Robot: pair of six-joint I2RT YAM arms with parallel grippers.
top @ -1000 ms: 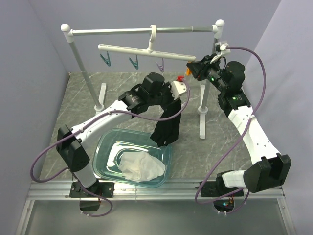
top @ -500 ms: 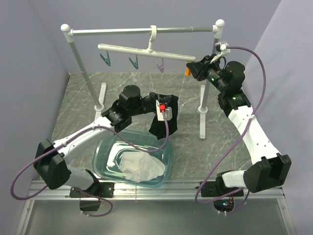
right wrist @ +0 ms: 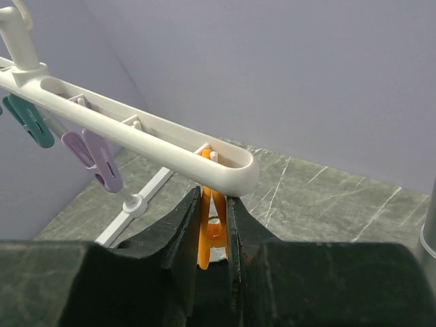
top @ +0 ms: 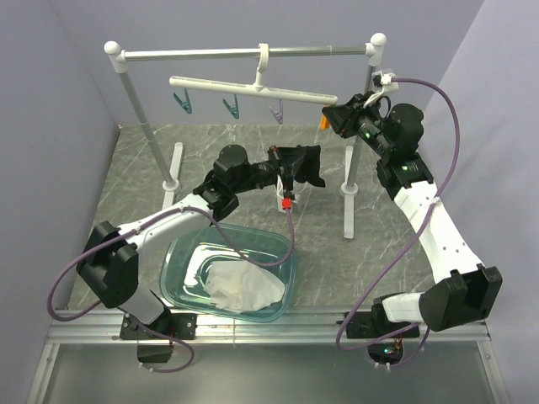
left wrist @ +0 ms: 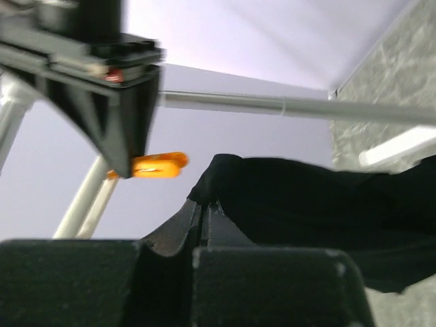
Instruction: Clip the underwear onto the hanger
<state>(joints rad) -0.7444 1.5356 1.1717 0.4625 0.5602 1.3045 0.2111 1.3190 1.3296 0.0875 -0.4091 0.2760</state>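
Note:
The white hanger (top: 244, 87) hangs by its hook from the rack's top rail, with two teal pegs, a purple peg (top: 276, 114) and an orange peg (top: 323, 122). My right gripper (top: 330, 118) is shut on the orange peg (right wrist: 212, 218) at the hanger's right end (right wrist: 225, 167). My left gripper (top: 290, 168) is shut on the black underwear (top: 305, 166) and holds it up in the air below and left of the orange peg. In the left wrist view the underwear (left wrist: 320, 204) hangs from my fingertips, near the orange peg (left wrist: 158, 164).
The tall white-and-metal rack (top: 135, 105) stands at the back, its right post (top: 349, 177) beside my right arm. A clear teal tub (top: 181, 252) with a white cloth (top: 244, 286) sits at the front, under my left arm.
My left arm has risen a little and its gripper has turned, lifting the underwear toward the orange peg. My right gripper has stayed on the peg.

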